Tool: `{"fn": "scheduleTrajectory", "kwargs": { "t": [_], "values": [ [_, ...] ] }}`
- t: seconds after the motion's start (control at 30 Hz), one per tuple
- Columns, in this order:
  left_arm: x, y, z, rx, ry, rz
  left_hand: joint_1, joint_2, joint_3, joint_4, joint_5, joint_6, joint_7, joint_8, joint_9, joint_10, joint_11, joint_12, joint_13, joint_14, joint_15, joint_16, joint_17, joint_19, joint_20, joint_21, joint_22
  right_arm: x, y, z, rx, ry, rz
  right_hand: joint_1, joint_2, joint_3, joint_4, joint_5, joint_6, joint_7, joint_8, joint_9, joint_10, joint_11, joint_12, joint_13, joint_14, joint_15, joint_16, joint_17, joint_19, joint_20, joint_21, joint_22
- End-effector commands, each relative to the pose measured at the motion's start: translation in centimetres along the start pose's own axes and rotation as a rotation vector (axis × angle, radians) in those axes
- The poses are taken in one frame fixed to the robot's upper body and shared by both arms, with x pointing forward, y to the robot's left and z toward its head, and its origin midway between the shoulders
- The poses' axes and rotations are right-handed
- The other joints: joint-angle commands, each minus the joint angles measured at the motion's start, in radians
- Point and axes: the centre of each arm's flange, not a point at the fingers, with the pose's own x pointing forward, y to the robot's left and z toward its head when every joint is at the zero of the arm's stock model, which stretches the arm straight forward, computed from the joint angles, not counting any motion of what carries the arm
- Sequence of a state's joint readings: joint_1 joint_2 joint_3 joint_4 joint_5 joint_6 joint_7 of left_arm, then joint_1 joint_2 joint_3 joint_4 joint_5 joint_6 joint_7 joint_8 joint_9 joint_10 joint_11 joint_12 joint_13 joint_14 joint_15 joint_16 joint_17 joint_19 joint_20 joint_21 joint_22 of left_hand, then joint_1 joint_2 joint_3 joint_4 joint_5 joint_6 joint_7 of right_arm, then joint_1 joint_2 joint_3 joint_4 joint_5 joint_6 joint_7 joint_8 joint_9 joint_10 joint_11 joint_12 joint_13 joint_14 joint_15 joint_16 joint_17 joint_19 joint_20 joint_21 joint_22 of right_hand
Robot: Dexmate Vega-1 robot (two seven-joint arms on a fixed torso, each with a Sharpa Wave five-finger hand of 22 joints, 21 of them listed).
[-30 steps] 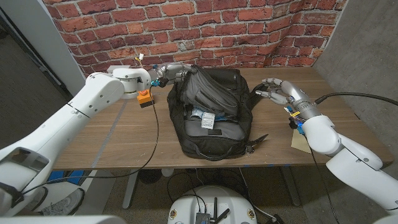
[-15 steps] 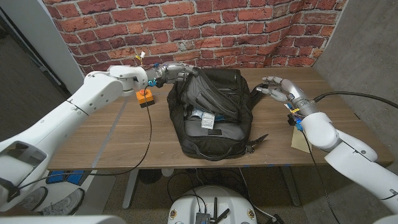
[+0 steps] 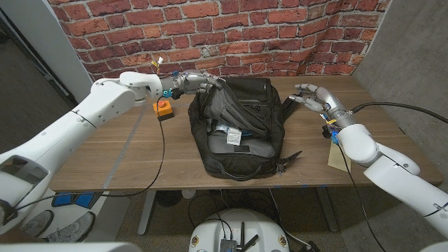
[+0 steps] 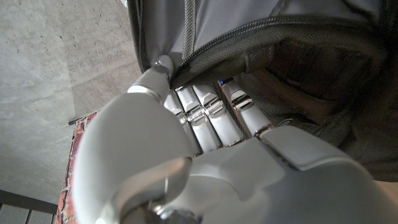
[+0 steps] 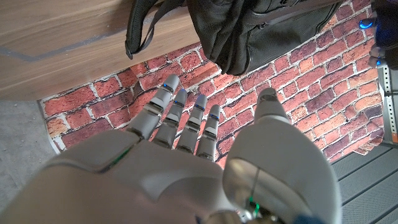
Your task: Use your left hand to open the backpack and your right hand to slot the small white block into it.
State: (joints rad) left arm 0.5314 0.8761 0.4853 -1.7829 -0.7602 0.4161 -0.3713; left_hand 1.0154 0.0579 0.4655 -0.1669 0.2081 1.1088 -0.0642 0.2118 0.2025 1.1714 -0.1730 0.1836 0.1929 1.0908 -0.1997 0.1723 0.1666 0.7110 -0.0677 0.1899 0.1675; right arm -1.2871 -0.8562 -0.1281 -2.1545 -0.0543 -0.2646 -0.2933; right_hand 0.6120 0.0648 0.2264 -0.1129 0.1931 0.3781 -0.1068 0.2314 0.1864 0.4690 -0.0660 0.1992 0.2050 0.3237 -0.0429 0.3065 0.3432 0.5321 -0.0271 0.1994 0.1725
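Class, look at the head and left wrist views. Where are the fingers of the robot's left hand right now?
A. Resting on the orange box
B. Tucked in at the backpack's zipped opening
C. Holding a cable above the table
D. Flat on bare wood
B: the left hand has its fingers tucked in at the zipper edge of the backpack.

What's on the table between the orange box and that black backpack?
Bare wood, seen in the head view, between the orange box and the backpack.

One backpack [image 3: 238, 126], one orange box [image 3: 164, 108].

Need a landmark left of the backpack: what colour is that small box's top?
Orange top on a black base; head view shows it best.
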Motion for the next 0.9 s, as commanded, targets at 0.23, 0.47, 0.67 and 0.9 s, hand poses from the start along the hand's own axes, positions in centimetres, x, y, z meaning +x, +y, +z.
{"fn": "scheduleTrajectory", "kwargs": {
  "t": [0.23, 0.47, 0.67, 0.9],
  "values": [
    [-1.0, -0.4, 0.5, 0.091, 0.026, -0.058, -0.021, -0.002, 0.018, -0.001, 0.003, -0.045, 0.003, -0.012, 0.005, -0.058, 0.001, -0.004, 0.005, -0.048, -0.03, -0.008, -0.001, -0.04, -0.117, -0.008, 0.003, 1.2, 0.2, -0.8, 0.021, -0.015, -0.009, -0.007, 0.005, 0.007, -0.009, 0.005, 0.004, 0.005, -0.002, -0.001, 0.002, 0.0, 0.0, -0.002, -0.006, -0.034, -0.008, 0.0, 0.001, 0.0, 0.0, 0.002],
    [-1.5, -0.4, 0.7, 0.116, 0.05, -0.062, -0.032, -0.006, 0.026, -0.003, 0.004, -0.091, 0.003, -0.021, 0.007, -0.11, -0.009, -0.009, 0.005, -0.083, -0.029, -0.007, -0.001, -0.064, -0.101, -0.008, 0.003, 1.5, 0.3, -0.9, 0.026, -0.021, -0.006, -0.004, 0.008, 0.009, -0.012, 0.006, 0.006, 0.004, -0.003, -0.001, 0.0, -0.001, -0.001, -0.002, -0.006, -0.032, -0.009, -0.001, 0.0, 0.0, -0.001, 0.002],
    [-1.9, -0.4, 0.9, 0.128, 0.064, -0.084, -0.049, -0.019, 0.029, -0.003, 0.003, -0.163, 0.008, -0.031, 0.008, -0.179, -0.007, -0.011, 0.006, -0.139, -0.022, -0.009, -0.001, -0.092, -0.083, -0.007, 0.004, 1.6, 0.3, -0.9, 0.028, -0.03, -0.001, 0.0, 0.009, 0.011, -0.017, 0.008, 0.005, 0.003, -0.005, -0.001, -0.003, 0.0, -0.002, -0.002, -0.005, -0.031, -0.01, -0.002, 0.0, 0.0, -0.001, 0.002],
    [-2.5, -0.1, 1.3, 0.14, 0.067, -0.115, -0.073, -0.038, 0.026, 0.0, 0.002, -0.238, 0.003, -0.032, 0.008, -0.269, 0.013, -0.011, 0.009, -0.208, -0.012, -0.007, -0.001, -0.129, -0.061, -0.007, 0.005, 1.7, 0.4, -0.9, 0.03, -0.037, -0.005, 0.003, 0.009, 0.012, -0.02, 0.008, 0.007, 0.002, -0.007, -0.001, -0.003, 0.003, -0.001, -0.002, -0.005, -0.031, -0.011, -0.004, -0.001, 0.0, -0.001, 0.002]
  ]
}}
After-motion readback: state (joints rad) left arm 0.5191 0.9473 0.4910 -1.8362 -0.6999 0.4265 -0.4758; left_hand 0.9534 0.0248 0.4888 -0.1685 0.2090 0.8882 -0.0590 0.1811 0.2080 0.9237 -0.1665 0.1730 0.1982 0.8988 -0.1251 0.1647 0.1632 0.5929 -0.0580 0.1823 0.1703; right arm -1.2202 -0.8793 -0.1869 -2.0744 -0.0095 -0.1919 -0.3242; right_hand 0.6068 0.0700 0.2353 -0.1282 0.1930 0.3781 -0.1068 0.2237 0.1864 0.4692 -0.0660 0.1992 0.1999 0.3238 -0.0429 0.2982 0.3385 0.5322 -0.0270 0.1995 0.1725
